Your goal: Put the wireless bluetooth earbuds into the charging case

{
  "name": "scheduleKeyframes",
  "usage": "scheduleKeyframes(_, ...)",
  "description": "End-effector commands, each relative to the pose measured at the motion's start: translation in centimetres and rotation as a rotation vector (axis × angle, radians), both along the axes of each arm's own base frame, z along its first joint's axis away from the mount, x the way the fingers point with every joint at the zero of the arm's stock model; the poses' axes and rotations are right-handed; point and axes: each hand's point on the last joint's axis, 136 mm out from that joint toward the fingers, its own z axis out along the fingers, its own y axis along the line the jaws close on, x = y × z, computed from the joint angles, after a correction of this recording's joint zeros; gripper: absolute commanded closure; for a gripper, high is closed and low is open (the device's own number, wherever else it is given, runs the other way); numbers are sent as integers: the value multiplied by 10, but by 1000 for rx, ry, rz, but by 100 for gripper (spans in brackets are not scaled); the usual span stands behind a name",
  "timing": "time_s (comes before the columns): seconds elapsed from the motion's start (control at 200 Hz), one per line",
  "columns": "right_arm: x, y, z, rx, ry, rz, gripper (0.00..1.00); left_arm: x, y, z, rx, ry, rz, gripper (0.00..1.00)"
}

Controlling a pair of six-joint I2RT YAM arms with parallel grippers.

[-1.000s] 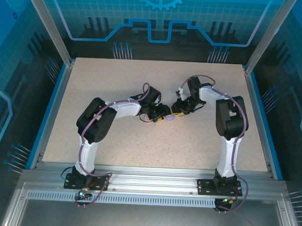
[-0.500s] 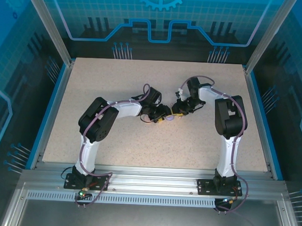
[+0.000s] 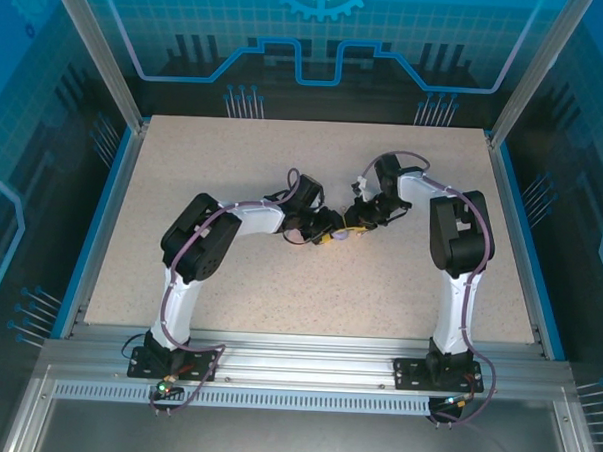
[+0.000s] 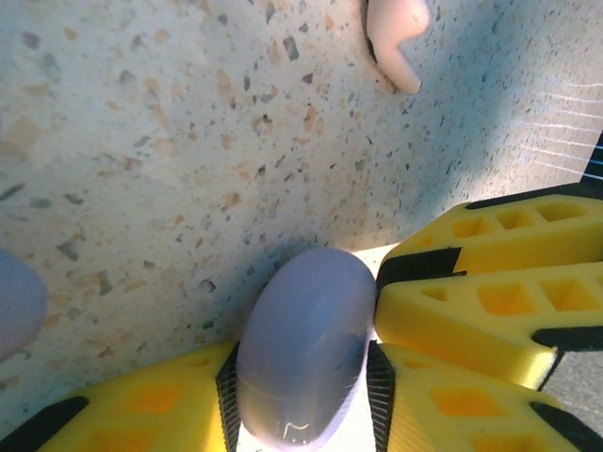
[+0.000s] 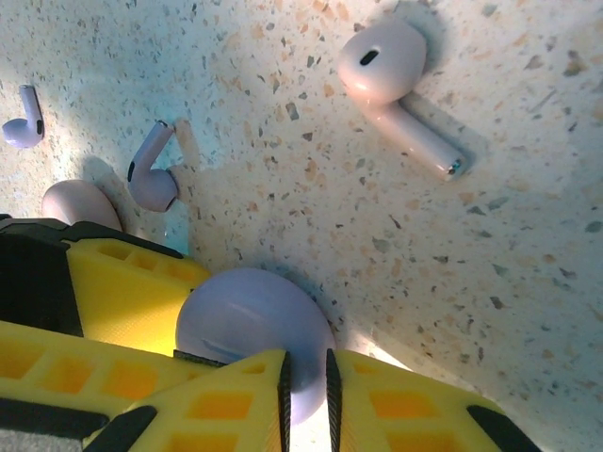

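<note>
Since a second ago the left arm's elbow has swung a little toward the middle of the speckled table (image 3: 284, 165), while both claws stay nose to nose at its centre.

The left claw (image 4: 301, 386) is clenched on the lavender case (image 4: 303, 330): the rounded shell sits upright between its yellow fingers, pads pressed to either side. Just to that claw's right, a finger of the right claw (image 5: 306, 391) touches the same case. The right claw's jaws stand almost together, their tips against the side of the case.

Ahead of the right claw and to its left, just past the other claw's finger, a pale rounded shape (image 5: 80, 202) lies half hidden; I cannot tell what it is. Beside it a purple earbud (image 5: 154, 179) rests on the table, stem up. Farther left lies a second purple earbud (image 5: 24, 118). Farthest ahead and to the right lies a pink earbud (image 5: 391, 71), on its side, well apart from the case.
</note>
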Motion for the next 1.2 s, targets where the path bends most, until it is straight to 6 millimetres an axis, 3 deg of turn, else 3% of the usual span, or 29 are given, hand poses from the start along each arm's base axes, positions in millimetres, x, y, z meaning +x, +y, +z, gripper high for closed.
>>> scheduleKeyframes(0.0,-14,7,-7,19,68,18,80,3,-8,-10,-21,16,7,67)
scheduleKeyframes(0.13,-12,6,4,30,42,7,80,4,-7,-5,-17,3,7,80)
scheduleKeyframes(0.28,-2,2,41,75,-37,-33,74,8,-6,15,-9,-64,-19,87)
scheduleKeyframes(0.435,3,-8,85,108,-162,-58,66,17,-2,57,42,-232,-93,88)
scheduleKeyframes(0.635,1,-24,137,155,-376,-70,61,24,13,132,99,-618,-168,90)
scheduleKeyframes(0.695,0,-28,150,152,-449,-60,59,17,11,156,74,-761,-236,90)
scheduleKeyframes(0.805,-8,-27,165,172,-577,8,55,1,12,182,82,-888,-351,89)
scheduleKeyframes(0.936,-25,-22,188,247,-636,85,51,-18,13,207,63,-981,-476,90)
scheduleKeyframes(1.191,-60,-4,232,467,-670,218,55,-44,22,247,-55,-1095,-574,92)
